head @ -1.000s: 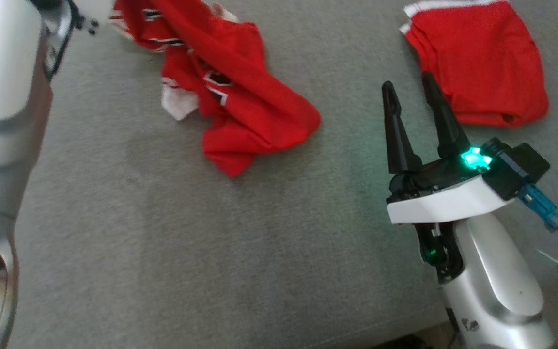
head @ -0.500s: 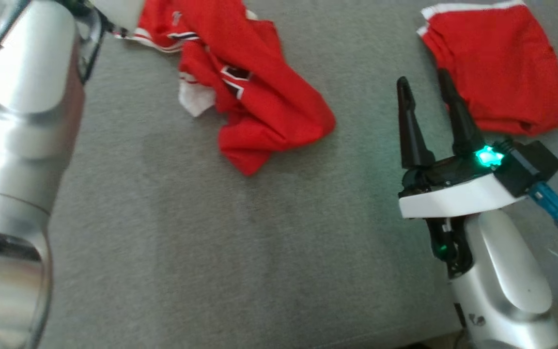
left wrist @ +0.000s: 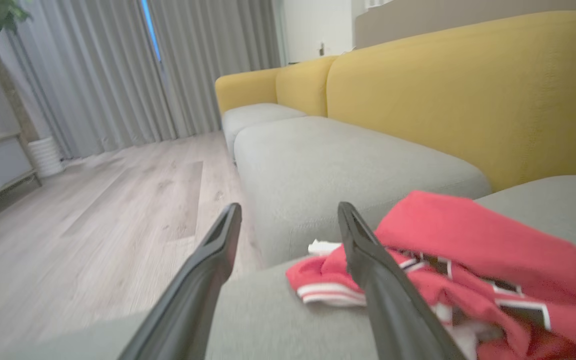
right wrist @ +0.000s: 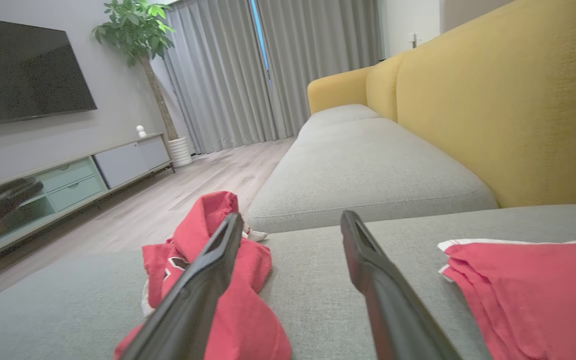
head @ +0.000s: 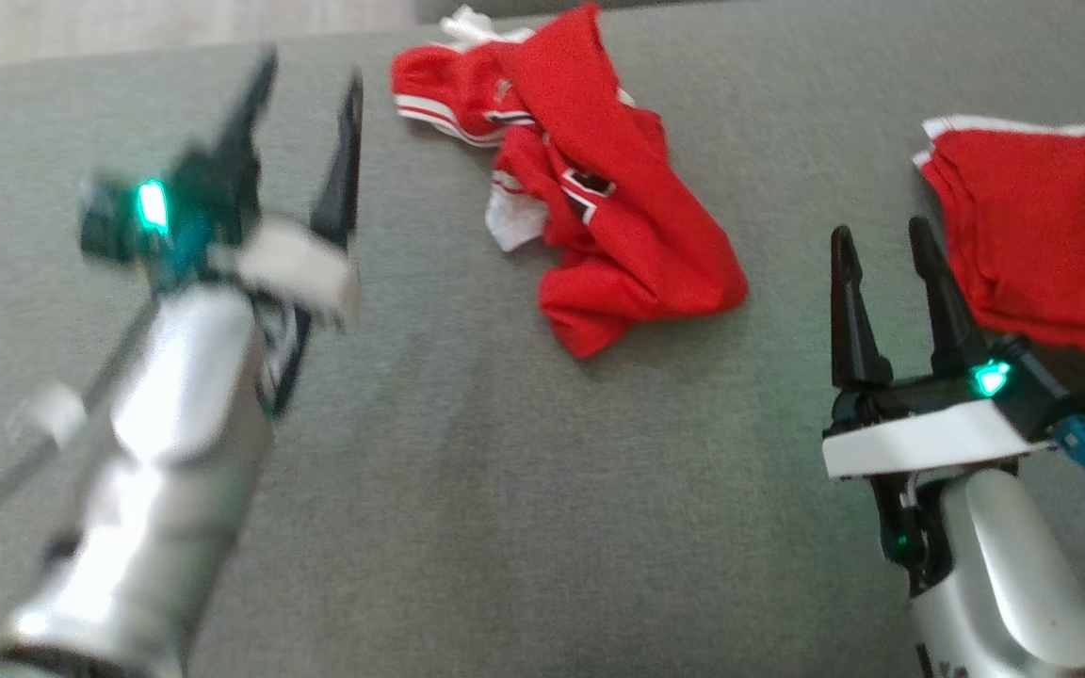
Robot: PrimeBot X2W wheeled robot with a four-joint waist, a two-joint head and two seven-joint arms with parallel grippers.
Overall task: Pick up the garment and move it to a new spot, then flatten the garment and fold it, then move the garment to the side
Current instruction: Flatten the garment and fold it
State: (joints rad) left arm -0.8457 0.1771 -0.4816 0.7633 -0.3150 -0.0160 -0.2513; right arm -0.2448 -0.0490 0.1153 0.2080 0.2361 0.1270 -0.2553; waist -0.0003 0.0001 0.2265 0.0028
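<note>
2 red garments lie on the grey sofa cushion [head: 505,490]: the crumpled garment [head: 599,207] at 12 o'clock in the head view and the folded garment [head: 1042,254] at 2 o'clock, well apart. The left gripper [head: 309,75], blurred, hangs at 10 o'clock near the crumpled garment, its fingers [head: 345,151] apart and holding nothing. The right gripper [head: 882,234] sits at 4 o'clock, just beside the folded garment, also spread and empty.

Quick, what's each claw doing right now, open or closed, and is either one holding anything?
Left claw: open, holding nothing.
Right claw: open, holding nothing.
</note>
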